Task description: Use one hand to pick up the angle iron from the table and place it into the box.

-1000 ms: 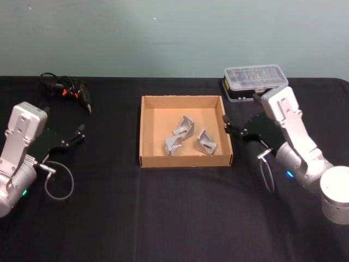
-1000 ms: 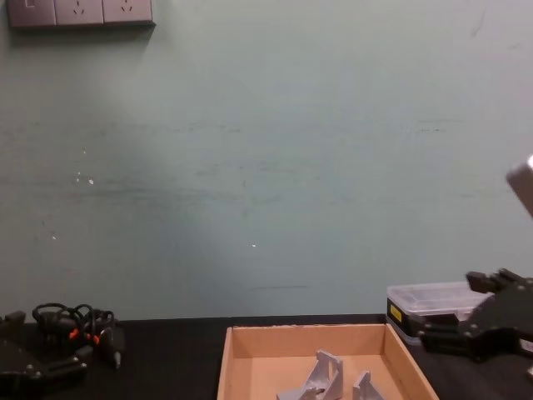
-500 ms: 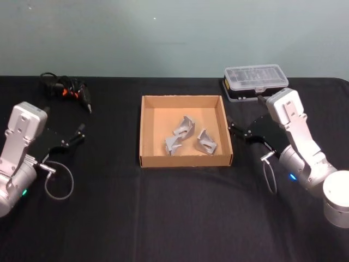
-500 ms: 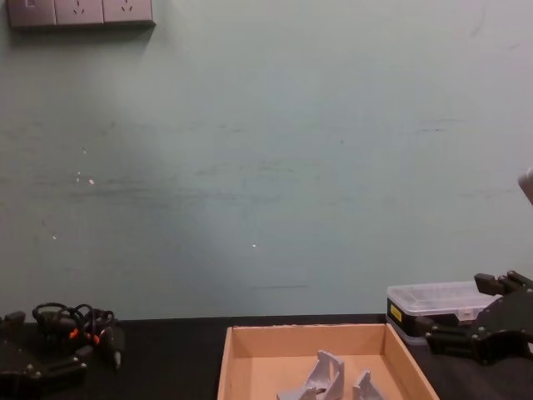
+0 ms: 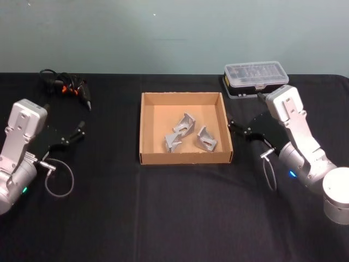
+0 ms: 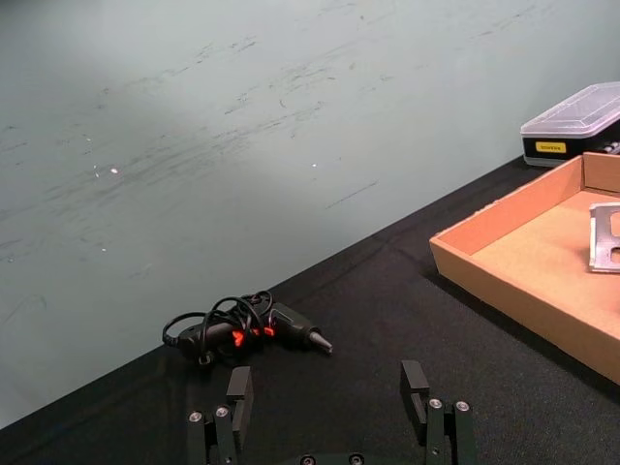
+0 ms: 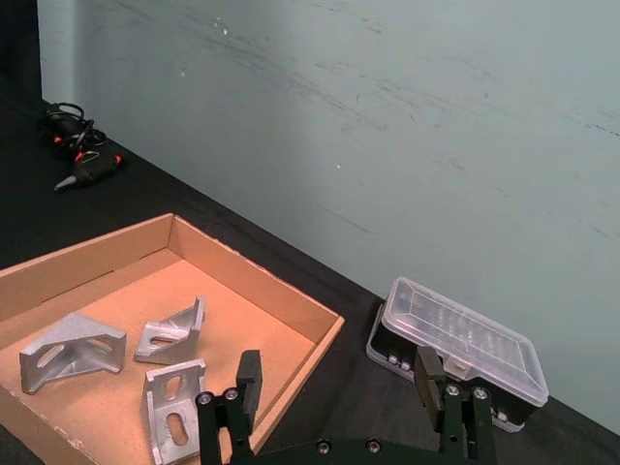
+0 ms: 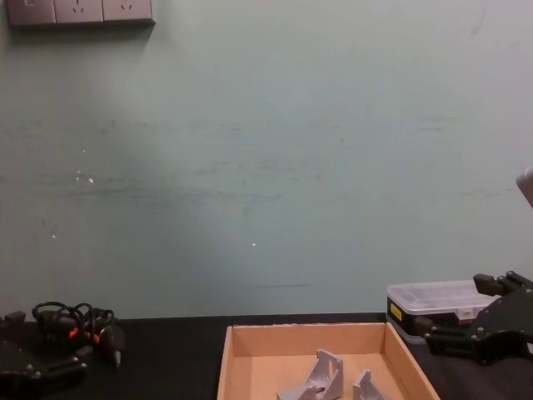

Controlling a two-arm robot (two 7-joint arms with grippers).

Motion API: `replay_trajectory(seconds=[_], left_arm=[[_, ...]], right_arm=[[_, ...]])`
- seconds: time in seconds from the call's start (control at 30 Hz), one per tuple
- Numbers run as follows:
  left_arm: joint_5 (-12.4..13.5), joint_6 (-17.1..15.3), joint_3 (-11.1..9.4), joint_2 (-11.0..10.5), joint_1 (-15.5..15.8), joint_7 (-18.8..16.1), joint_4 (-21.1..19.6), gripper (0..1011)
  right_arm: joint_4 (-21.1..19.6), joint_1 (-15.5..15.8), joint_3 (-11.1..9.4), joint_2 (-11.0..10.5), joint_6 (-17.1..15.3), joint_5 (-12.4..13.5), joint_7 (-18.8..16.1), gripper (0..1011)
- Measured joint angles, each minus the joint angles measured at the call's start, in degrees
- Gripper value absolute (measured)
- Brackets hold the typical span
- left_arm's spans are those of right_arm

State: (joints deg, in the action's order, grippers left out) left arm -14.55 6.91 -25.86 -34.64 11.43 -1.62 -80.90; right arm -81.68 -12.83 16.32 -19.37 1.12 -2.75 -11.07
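Three angle irons (image 5: pixel 188 136) in box (image 5: pixel 146 131); right gripper (image 5: pixel 238 127) beside it — open, empty

Flat matte black tabletop (image 5: pixel 174 218), running wall to wall under a pale green backdrop. Directly on it: wide shallow tan cardboard box (image 5: pixel 145 131) at centre (low straight walls, open top). Small clear-lidded plastic case with black base (image 5: pixel 255 78) at far right, near the box's back right corner but apart from it. Tangle of black cable with a black pistol-shaped tool, orange accents (image 5: pixel 68 87), at far left, well apart from the box.
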Motion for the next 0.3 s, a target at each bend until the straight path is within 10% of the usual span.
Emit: replay_trajectory(seconds=[0.3], left_arm=[[0.0,0.0,0.0,0.0,0.0,0.0,0.0,1000]], right_arm=[[0.02,-0.04,0.06,-0.01,-0.08,0.0,-0.08,1003]])
